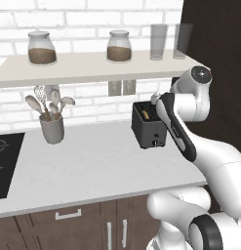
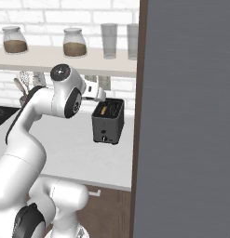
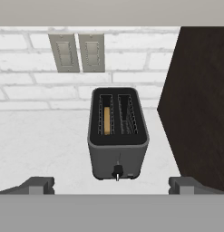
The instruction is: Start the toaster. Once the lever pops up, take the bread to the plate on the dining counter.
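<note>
The dark toaster (image 3: 118, 152) stands on the pale worktop against the brick wall, its lever (image 3: 117, 172) low on the narrow face nearest me. The bread (image 3: 106, 120) stands tan in its left slot, and the right slot is empty. My gripper (image 3: 112, 185) hovers above and a little in front of the toaster, open wide, with nothing between its fingertips (image 3: 38, 185). From the base I see the toaster (image 1: 148, 128) partly behind my forearm, and the toaster (image 2: 108, 122) again with bread (image 2: 104, 109) showing in its top. The plate and the dining counter are out of view.
A tall dark cabinet side (image 2: 186, 116) rises right beside the toaster. A shelf (image 1: 92, 66) with jars and glasses hangs above it. A utensil crock (image 1: 52, 128) and a black cooktop (image 1: 5, 163) are further left. Two wall outlets (image 3: 77, 52) sit behind the toaster.
</note>
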### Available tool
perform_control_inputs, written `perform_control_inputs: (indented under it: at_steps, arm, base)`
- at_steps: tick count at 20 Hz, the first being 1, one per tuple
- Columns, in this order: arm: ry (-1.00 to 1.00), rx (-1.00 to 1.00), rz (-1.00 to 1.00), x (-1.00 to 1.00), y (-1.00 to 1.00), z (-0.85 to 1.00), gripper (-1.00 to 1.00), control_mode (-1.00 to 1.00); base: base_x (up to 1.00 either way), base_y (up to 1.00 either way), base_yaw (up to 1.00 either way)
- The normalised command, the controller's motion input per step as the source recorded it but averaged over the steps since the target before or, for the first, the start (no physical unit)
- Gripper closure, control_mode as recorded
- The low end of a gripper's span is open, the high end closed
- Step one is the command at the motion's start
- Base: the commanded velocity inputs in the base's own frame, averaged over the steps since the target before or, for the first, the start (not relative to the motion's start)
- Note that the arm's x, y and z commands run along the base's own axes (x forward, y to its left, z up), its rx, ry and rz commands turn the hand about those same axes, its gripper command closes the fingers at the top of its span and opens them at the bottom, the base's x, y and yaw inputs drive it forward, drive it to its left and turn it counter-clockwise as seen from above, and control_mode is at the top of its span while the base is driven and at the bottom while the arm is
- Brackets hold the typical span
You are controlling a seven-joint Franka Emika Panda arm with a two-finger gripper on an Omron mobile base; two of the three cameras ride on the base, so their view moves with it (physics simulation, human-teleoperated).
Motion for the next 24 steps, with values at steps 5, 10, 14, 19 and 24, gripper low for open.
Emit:
perform_control_inputs:
  at_steps: [5, 10, 14, 19, 24]
  arm:
    - [0.00, 0.00, 0.00, 0.00, 0.00, 0.00, -1.00, -1.00]
    - [0.00, 0.00, 0.00, 0.00, 0.00, 0.00, -1.00, -1.00]
    - [0.00, 0.00, 0.00, 0.00, 0.00, 0.00, -1.00, -1.00]
    - [0.00, 0.00, 0.00, 0.00, 0.00, 0.00, -1.00, -1.00]
    - [0.00, 0.00, 0.00, 0.00, 0.00, 0.00, -1.00, -1.00]
  base:
    - [0.00, 0.00, 0.00]
    - [0.00, 0.00, 0.00]
    - [0.00, 0.00, 0.00]
    - [0.00, 0.00, 0.00]
    - [0.00, 0.00, 0.00]
